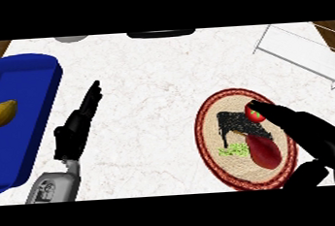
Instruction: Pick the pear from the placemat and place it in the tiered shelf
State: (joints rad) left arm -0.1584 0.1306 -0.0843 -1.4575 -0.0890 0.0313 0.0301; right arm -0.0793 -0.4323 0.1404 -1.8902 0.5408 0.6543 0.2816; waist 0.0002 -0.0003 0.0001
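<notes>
A small red pear (254, 113) with a green patch lies on the round placemat (209, 132), which has a dark red woven rim and a black, red and green picture on it. My right hand (308, 130) comes in from the lower right over the mat. Its straight fingers (271, 111) end right at the pear and hide its right side, while the thumb (308, 174) hangs apart below. The white wire tiered shelf (303, 53) stands at the back right. My left hand (75, 132) rests open at the lower left, fingers pointing away.
A large blue bin (25, 84) at the left edge holds a yellow fruit (1, 114). A grey round object (71, 38) and a black one (161, 33) sit at the far edge. The counter is white marble.
</notes>
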